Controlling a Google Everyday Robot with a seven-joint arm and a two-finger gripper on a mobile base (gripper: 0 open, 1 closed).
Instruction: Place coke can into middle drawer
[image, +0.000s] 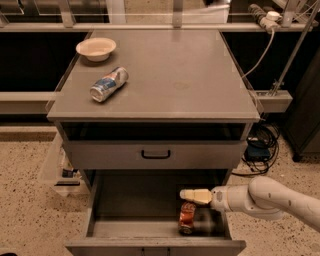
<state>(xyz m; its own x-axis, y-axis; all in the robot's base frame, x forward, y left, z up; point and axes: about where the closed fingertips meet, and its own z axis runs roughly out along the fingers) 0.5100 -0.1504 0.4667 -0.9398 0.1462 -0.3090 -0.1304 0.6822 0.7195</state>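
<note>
The coke can is a small red-orange can, upright low inside the open middle drawer, near its front right corner. My gripper reaches in from the right on a white arm. Its cream fingers sit at the can's top and are open. The can's lower end is on the drawer floor. The drawer's grey floor to the left of the can is bare.
A shut drawer front with a black handle sits just above the open drawer. On the cabinet top lie a blue, white and red can and a cream bowl. Cables hang at the right.
</note>
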